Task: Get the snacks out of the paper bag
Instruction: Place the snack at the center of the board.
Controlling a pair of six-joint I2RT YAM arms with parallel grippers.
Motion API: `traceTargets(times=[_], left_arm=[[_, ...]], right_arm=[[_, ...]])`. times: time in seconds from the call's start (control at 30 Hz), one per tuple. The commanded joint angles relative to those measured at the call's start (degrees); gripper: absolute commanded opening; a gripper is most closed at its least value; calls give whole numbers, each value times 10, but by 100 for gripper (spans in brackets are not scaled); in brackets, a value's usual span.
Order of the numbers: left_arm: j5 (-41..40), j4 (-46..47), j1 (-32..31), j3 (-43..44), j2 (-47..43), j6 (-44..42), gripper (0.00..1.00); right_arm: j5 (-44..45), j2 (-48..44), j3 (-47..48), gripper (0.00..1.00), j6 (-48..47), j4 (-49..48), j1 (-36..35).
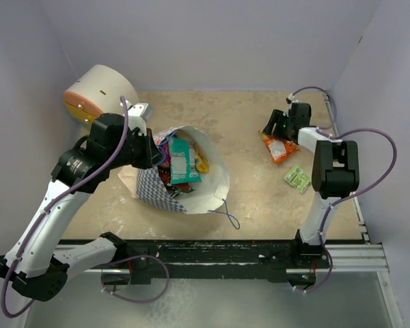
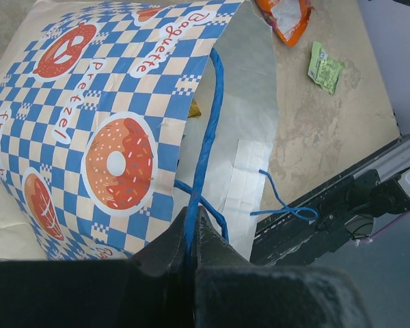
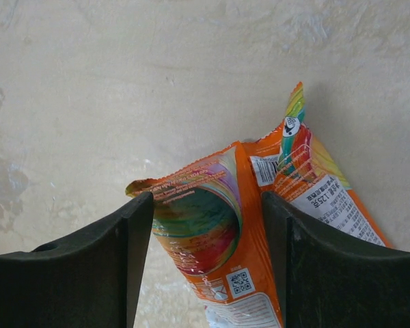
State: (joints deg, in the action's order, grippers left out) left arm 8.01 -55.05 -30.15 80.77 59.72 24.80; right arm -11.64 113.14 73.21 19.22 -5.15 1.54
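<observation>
The right tool point(image 3: 206, 198), spread on both sides of the orange packet point(image 3: 219, 260) lying on the tabletop point(image 3: 123, 82), seems not to be gripping it, so it should be rising straight up without dragging it. The left tool point(image 2: 193, 217) is pinching the blue handle point(image 2: 208, 123) of the paper bag point(image 2: 109, 102), with more snacks point(image 1: 184, 164) inside.

Count: 1 bag point(image 1: 212, 183) — at least 3 packets visible inside: green point(image 1: 184, 162), purple point(image 1: 163, 152), yellow point(image 1: 202, 162); exact total unclear. 2 packets outside — orange point(image 1: 279, 147), light-green point(image 1: 297, 178). 1 cylinder point(image 1: 99, 92).
</observation>
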Motion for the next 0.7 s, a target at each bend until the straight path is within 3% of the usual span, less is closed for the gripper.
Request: traceTargets(times=[0.0, 0.23, 0.43, 0.67], left_arm=[[-13, 1, 0, 5, 1, 17, 0], [-27, -8, 0, 12, 4, 25, 0], [-37, -12, 0, 10, -4, 48, 0], [-17, -23, 0, 10, -9, 91, 0]], right_arm=[[-2, -62, -28, 69, -29, 33, 4], [96, -168, 28, 85, -94, 113, 3], [4, -274, -45, 85, -29, 115, -21], [-17, -445, -181, 85, 23, 111, -198]])
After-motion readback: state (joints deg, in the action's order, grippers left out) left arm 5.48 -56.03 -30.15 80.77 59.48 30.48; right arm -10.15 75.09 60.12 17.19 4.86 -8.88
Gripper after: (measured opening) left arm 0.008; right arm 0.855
